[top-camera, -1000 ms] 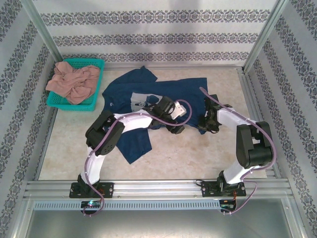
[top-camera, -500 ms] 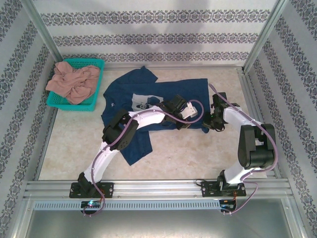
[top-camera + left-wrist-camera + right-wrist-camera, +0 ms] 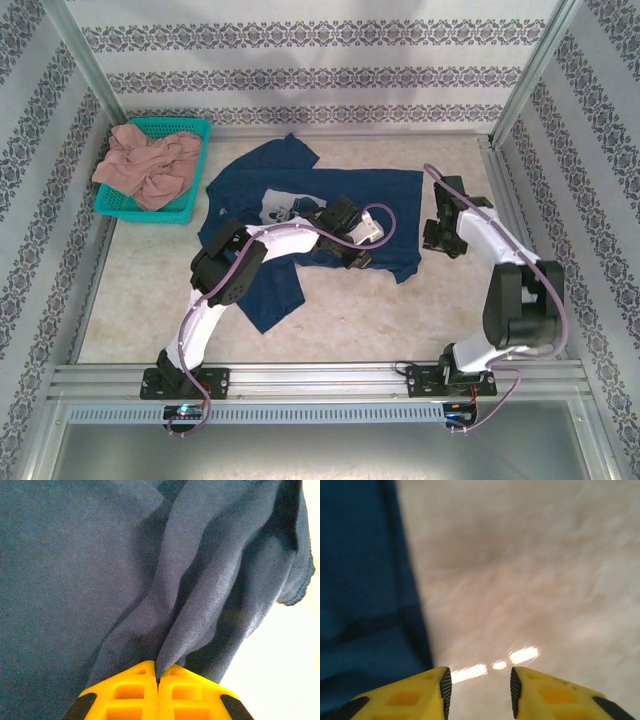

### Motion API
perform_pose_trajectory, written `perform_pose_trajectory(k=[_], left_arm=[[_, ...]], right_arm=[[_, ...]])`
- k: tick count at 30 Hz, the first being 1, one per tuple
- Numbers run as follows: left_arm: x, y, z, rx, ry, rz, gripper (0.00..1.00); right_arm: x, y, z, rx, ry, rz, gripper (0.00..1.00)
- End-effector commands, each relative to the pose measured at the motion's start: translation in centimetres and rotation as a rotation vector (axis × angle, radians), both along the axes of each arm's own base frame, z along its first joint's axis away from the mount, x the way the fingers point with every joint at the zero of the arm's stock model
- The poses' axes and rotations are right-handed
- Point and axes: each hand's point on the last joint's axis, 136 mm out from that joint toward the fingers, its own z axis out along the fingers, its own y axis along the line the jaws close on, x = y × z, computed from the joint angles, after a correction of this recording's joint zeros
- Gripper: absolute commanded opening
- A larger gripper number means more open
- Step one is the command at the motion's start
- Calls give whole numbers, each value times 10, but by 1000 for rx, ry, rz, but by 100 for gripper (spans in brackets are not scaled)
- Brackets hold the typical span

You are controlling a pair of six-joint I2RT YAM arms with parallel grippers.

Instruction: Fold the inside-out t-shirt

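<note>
Pinching a ridge of the navy t-shirt (image 3: pixel 75 580), spread on the table (image 3: pixel 150 300), the left gripper (image 3: pixel 157 679) clamps tight; the right gripper (image 3: pixel 478 687) gapes empty beside its edge. Thin bite: a pull could slip it.

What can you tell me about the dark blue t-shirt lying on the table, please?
The t-shirt is dark navy, apparently soft cotton knit, with a pale print on the chest. It lies spread but wrinkled across the table, one sleeve toward the far edge, another part trailing toward the near side. The left gripper is shut on a fold of it; the right gripper hangs open beside its edge.
</note>
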Motion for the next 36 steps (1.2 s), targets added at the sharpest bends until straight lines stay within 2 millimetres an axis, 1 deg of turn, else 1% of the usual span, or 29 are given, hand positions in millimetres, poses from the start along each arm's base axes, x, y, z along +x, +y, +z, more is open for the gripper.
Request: perform_pose_trajectory(k=[1, 3, 5, 7, 11, 12, 13, 15, 21, 23, 25, 28, 30, 32, 34, 36], left_arm=[[-12, 19, -28, 74, 89, 45, 0], [-12, 18, -28, 73, 87, 44, 0], [-12, 17, -26, 68, 86, 40, 0], [-11, 17, -26, 68, 81, 36, 0], [-10, 16, -24, 66, 76, 33, 0], [-10, 17, -25, 66, 76, 33, 0], [-10, 17, -25, 68, 76, 34, 0], [-10, 18, -26, 71, 75, 39, 0], [-10, 22, -29, 73, 79, 50, 0], [-9, 24, -29, 72, 83, 53, 0], [-10, 25, -30, 72, 88, 53, 0], [-10, 24, -30, 69, 91, 50, 0], [-10, 24, -30, 70, 94, 49, 0], [-9, 24, -31, 72, 95, 49, 0], [-10, 24, -30, 71, 96, 48, 0], [-9, 24, -30, 71, 95, 47, 0]], right_arm=[[-26, 57, -5, 237, -17, 20, 49], [-36, 75, -18, 296, -17, 4, 52], [-37, 80, -31, 307, -11, -28, 55], [-33, 77, -42, 292, -6, -57, 56], [-26, 60, -58, 189, 31, -80, 55], [-25, 58, -61, 184, 41, -85, 53], [-24, 56, -63, 184, 49, -89, 48], [-27, 46, -62, 152, 64, -99, 40], [-39, -2, -43, 48, 73, -154, 17], [-37, -17, -35, -13, 69, -156, 12], [-33, -31, -26, -68, 64, -154, 10], [-26, -46, -11, -145, 56, -143, 10], [-26, -46, -1, -152, 39, -126, 13], [-29, -41, 5, -131, 19, -107, 22], [-37, -33, 7, -107, 21, -88, 33], [-46, -27, 6, -89, 32, -74, 39]])
